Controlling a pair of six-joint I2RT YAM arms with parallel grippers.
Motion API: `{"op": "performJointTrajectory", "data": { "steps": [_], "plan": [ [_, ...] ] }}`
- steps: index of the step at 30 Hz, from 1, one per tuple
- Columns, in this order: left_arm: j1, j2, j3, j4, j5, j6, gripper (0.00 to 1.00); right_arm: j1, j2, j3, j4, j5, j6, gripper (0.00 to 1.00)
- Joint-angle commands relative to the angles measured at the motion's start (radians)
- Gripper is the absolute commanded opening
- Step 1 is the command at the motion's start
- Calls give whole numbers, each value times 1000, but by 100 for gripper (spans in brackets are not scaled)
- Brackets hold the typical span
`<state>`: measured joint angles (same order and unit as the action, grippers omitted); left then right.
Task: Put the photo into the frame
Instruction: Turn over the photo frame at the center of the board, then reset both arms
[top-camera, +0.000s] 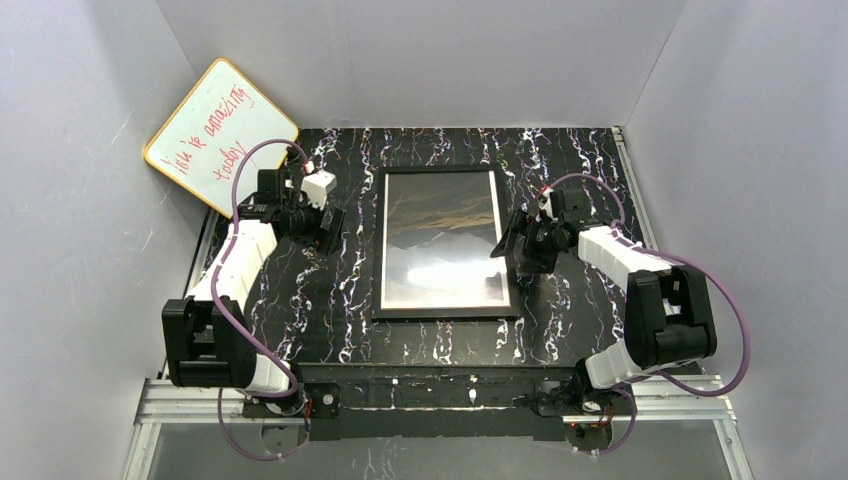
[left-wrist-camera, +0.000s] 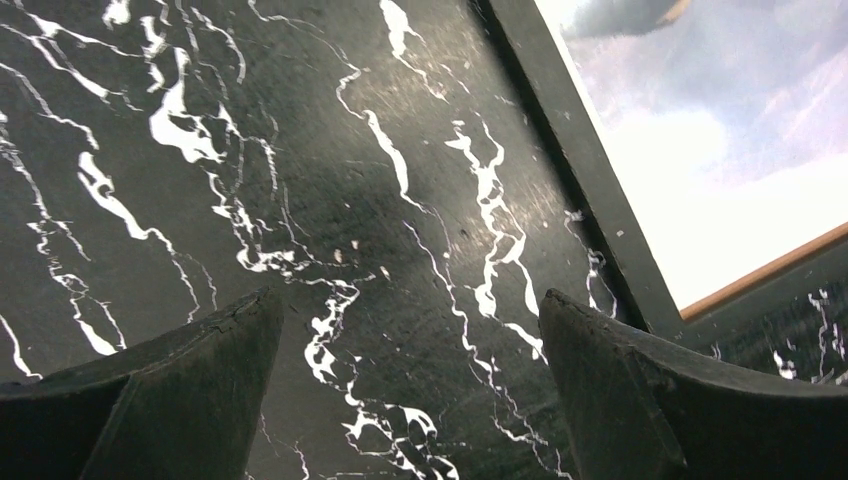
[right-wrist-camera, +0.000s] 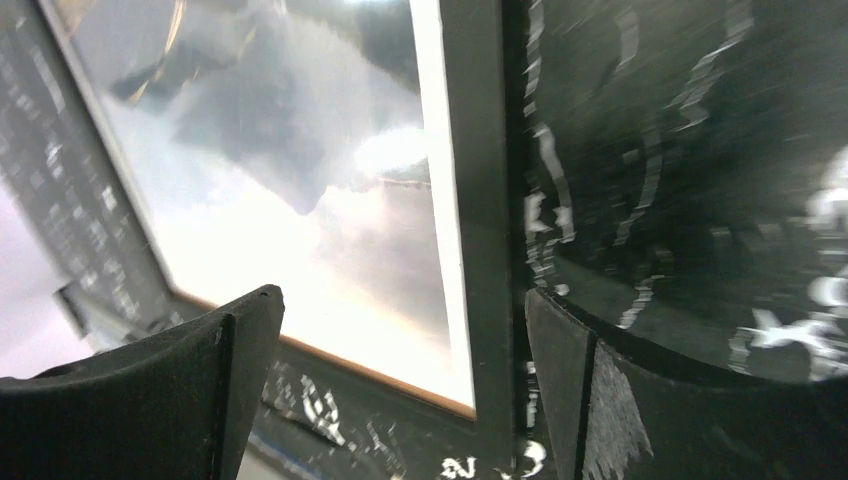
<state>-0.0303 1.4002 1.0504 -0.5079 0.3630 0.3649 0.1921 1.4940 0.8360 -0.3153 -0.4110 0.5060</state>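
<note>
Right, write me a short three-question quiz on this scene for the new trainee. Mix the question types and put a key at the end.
1. True or false: the left tool is shut on the frame.
2. Where is the photo? A: leaning on the wall. B: lying in the frame, picture side up. C: rolled up on the table.
3. Short answer: which tool hangs over the frame's side bar?

Key
1. False: it is open, over bare table beside the frame.
2. B.
3. The right tool, also open.
</note>
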Motion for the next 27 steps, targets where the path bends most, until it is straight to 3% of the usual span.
{"op": "performJointTrajectory", "data": {
  "steps": [1,7,12,16,19,24,27],
  "plan": [
    [24,6,-41,95,-28,-80,98,-1,-36,100,-105,293,-60,99],
    [64,27,-117,261,-52,-181,98,-2,-105,93,-64,642,-82,99],
    [61,25,-295,611,-286,-438,98,-2,-255,-154,426,822,-213,99],
    [62,23,-482,954,-303,-504,98,-9,-296,-292,677,966,-305,99],
    [60,32,-601,1182,-301,-515,98,-23,-291,-368,817,990,-335,99],
    [58,125,-700,1416,-292,-470,98,-35,-223,-520,1135,977,-398,99],
    [51,128,-712,1445,-303,-450,98,-49,-153,-545,1239,965,-412,99]
  ]
}}
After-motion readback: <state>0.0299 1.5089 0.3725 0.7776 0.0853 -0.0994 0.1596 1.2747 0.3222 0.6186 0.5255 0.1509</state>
